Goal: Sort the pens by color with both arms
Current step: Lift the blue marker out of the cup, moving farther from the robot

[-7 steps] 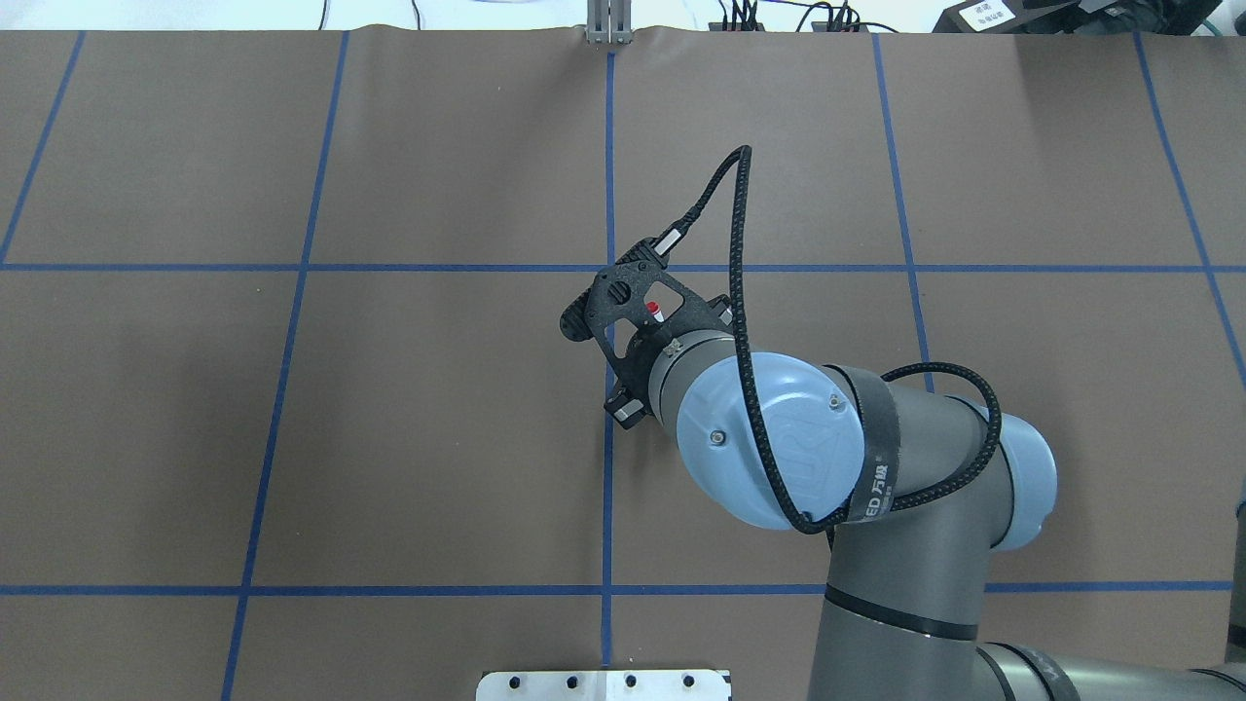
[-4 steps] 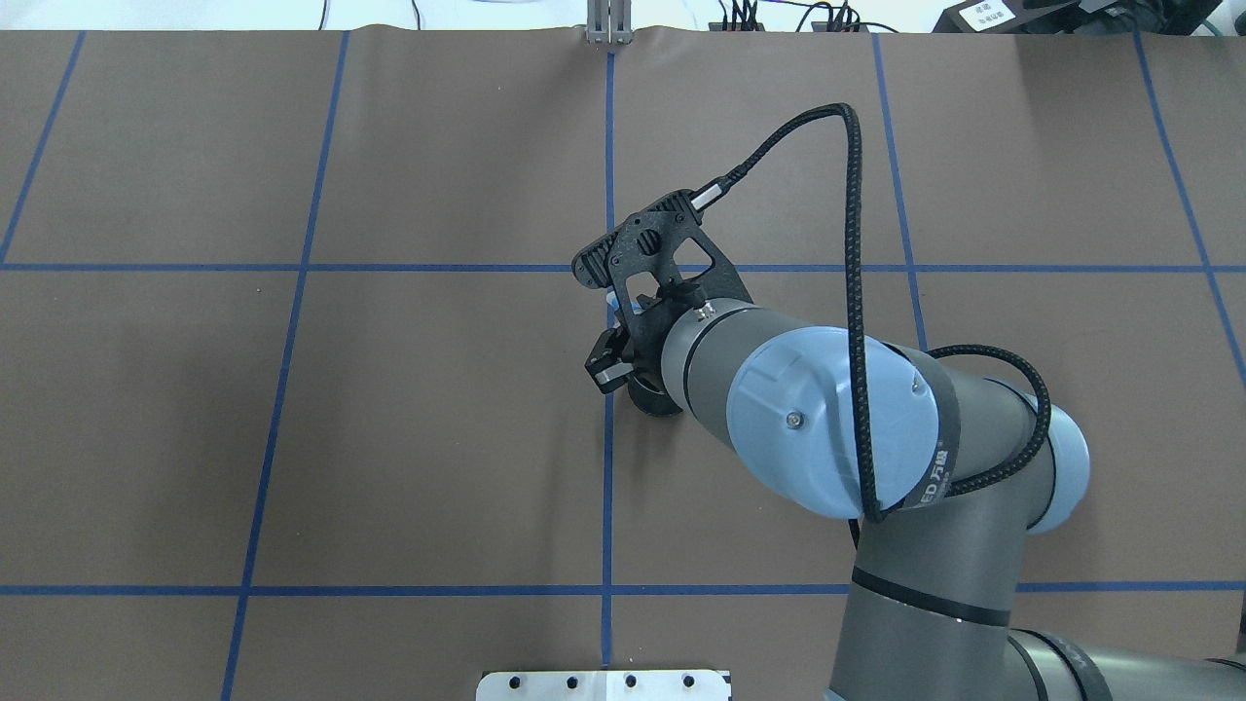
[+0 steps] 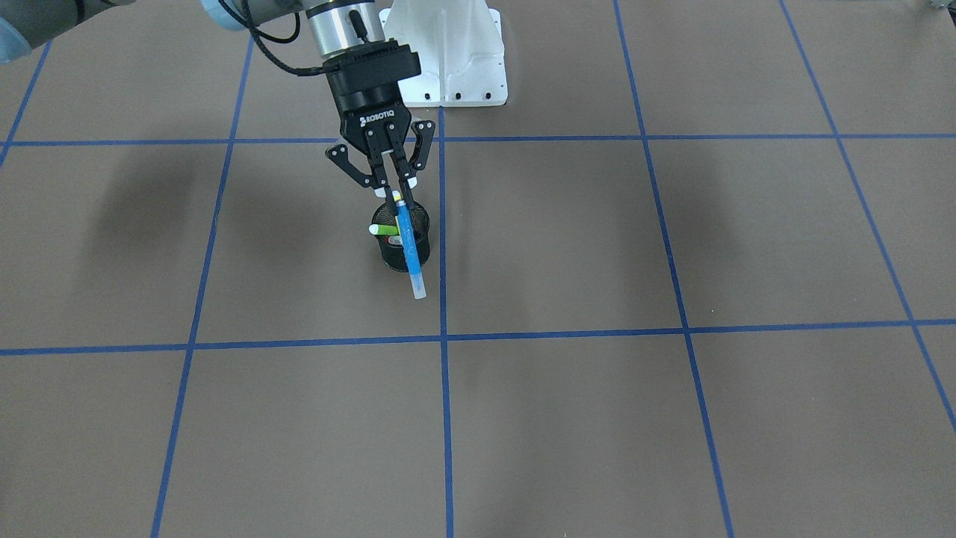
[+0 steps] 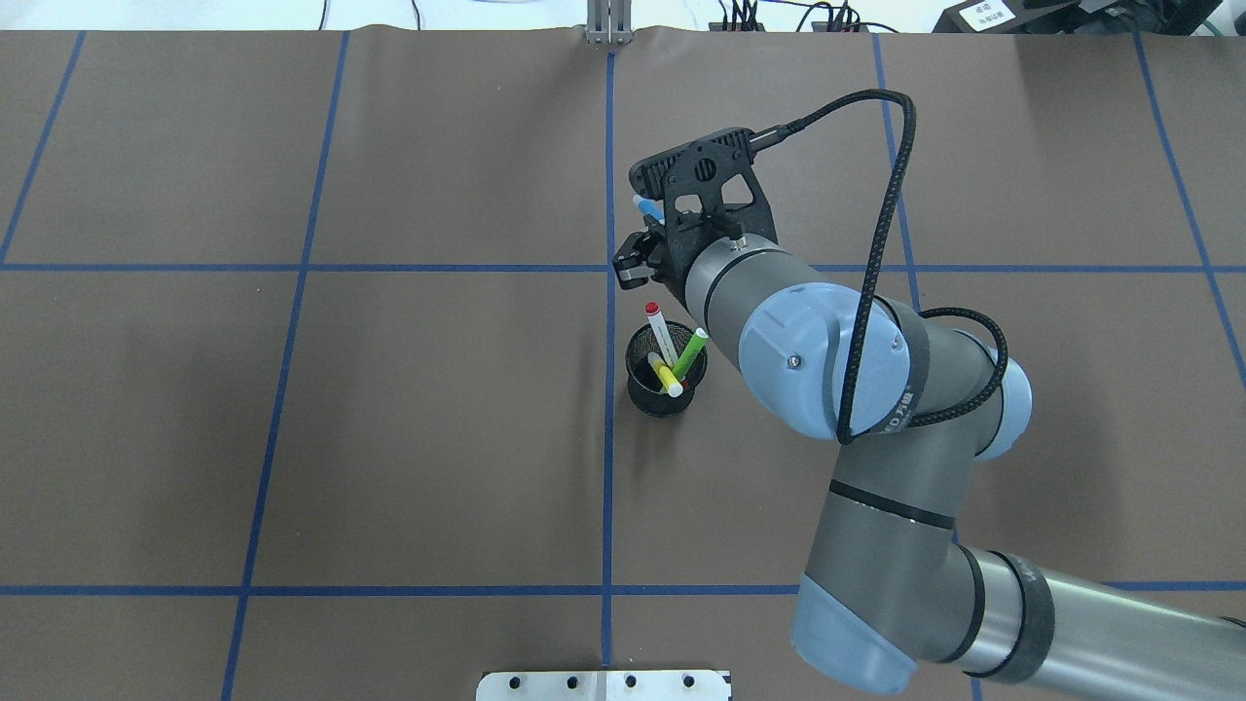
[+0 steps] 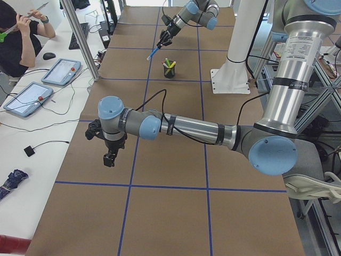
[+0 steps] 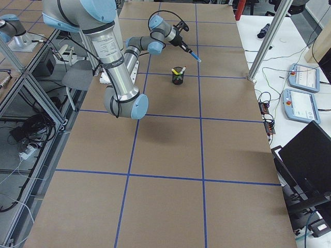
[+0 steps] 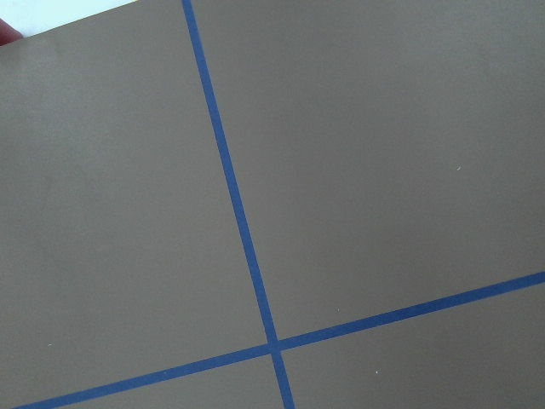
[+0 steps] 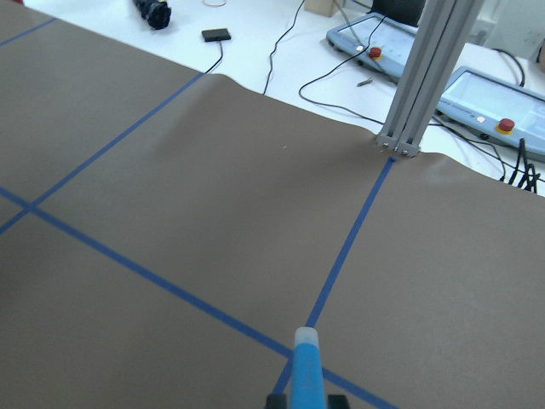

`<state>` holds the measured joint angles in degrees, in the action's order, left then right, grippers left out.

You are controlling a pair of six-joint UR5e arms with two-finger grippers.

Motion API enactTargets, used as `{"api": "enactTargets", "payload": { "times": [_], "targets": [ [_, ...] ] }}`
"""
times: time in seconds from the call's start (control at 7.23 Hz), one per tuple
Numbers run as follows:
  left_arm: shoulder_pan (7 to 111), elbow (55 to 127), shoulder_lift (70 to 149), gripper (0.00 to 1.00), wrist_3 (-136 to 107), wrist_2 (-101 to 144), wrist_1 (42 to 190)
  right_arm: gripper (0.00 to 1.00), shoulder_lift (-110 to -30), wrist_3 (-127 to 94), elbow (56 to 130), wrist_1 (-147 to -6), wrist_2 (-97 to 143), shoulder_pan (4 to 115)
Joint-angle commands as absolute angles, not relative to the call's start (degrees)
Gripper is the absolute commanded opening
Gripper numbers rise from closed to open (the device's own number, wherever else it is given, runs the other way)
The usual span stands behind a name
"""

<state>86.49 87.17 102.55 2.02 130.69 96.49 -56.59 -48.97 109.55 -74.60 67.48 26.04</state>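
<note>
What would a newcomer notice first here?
The black two-finger right gripper holds a slim blue marker pen in the air near the middle blue tape line. Close by stands a black mesh cup with a red-capped white pen, a light green pen and a yellow pen. The grey tubular left arm hovers far off over the brown table.

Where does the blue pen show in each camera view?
Front-facing: blue pen upper centre-left, crossing the black mesh cup.
Overhead: pen tip just above centre, beyond the cup.
Exterior left: pen top centre.
Exterior right: pen top centre.
Left wrist: not in it.
Right wrist: pen bottom centre.
Shared landmark: the cup, in all four exterior views.
</note>
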Motion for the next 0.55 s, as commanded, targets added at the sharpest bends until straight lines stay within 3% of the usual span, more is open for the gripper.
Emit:
{"api": "enactTargets", "payload": {
  "times": [0.0, 0.41],
  "targets": [
    [86.48, 87.19, 102.74, 1.00, 2.02, 130.69, 96.50, 0.00, -56.78, -52.73, 103.04, -71.90, 62.95, 29.17],
    [86.48, 88.15, 102.74, 1.00, 0.19, 130.69, 96.50, 0.00, -55.99, -53.88, 93.12, -67.96, 58.11, 32.25]
  ]
}}
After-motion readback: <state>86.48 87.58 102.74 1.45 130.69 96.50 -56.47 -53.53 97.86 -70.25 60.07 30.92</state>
